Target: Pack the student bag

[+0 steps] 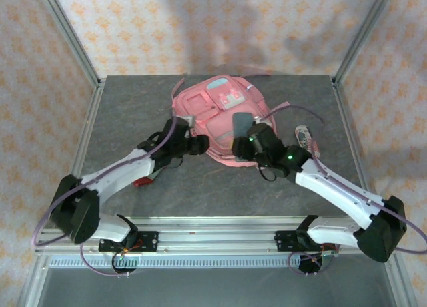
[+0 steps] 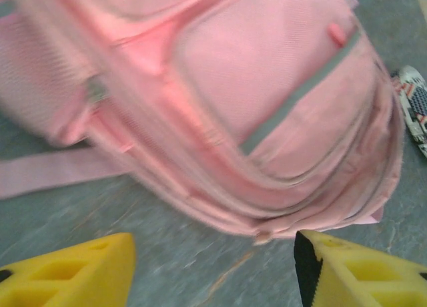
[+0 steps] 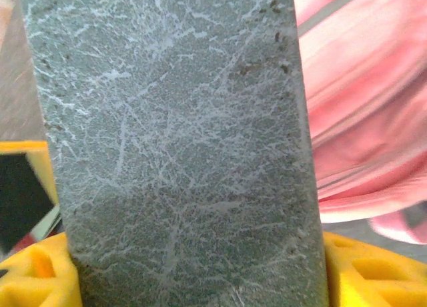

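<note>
The bag (image 1: 217, 110) lies flat at the far middle of the table (image 1: 127, 113), front patches up. The right gripper (image 1: 240, 147) is clamped on a grey slab (image 3: 173, 140), flat and speckled like a hard book cover, with a yellow finger at each side. From above, the slab sits over the bag's near right part. The left gripper (image 2: 213, 253) hangs just off the bag's near left edge, jaws apart and nothing between them. The step looks like getting the slab inside. The wrist views are too blurred to tell whether a zip is open. To do it well, the left gripper should pinch the top fabric at the mouth and lift it until a gap shows. The right should then lead with the slab's narrow edge, low and in line with the opening, and let go only when it is well in. Pushing on slack fabric would likely just shove the bag farther away. A patterned case (image 1: 303, 135) lies right of the bag.
</note>
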Robot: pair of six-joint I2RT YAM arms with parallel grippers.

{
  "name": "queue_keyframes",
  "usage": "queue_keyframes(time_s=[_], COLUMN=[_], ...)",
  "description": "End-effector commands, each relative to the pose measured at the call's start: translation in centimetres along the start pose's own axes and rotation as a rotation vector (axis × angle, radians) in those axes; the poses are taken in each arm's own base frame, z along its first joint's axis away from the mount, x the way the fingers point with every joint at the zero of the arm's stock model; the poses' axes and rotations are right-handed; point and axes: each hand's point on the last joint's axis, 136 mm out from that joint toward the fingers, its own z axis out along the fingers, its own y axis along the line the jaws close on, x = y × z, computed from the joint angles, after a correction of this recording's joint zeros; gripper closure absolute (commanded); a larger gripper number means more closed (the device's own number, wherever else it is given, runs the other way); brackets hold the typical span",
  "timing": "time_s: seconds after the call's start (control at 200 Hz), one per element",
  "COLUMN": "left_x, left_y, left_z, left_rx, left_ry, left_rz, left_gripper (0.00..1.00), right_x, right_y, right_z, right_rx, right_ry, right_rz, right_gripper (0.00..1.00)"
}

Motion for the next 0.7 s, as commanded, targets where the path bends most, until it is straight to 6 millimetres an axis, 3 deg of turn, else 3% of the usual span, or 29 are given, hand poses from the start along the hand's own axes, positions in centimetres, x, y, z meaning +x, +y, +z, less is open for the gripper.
queue_keyframes(time_s=[0.0,0.125,0.295,0.33,0.486,0.691], left_x=[-0.9,-1.3,-1.6,-0.8,-0.7,-1.6], left_y=[-2.3,-5.2,-6.9,-6.8,-6.7,-5.4], left_z=[1.9,5.0,8.9,10.3,13.0,14.5], left_rx=[-0.034,-0.036,-0.125,-0.151,-0.241,-0.377], left_ry=[0.023,0.062,0.098,0.13,0.155,0.118], left_rz=[0.203,0.335,0.509,0.546,0.652,0.724], left_gripper=[0.34,0.33,0.32,0.31,0.3,0.34], right_x=[-1.4,-2.7,-4.4,-4.6,-4.9,-4.5], right_y=[-2.9,-6.0,-9.6,-10.2,-11.4,-11.8], right_z=[-1.1,-1.8,-2.5,-2.6,-2.6,-2.3], right_rx=[0.054,0.105,0.143,0.15,0.142,0.129], right_ry=[-0.041,-0.078,-0.124,-0.13,-0.134,-0.127], right_rz=[0.036,0.083,0.164,0.175,0.208,0.226], right_gripper=[0.55,0.55,0.55,0.55,0.55,0.55])
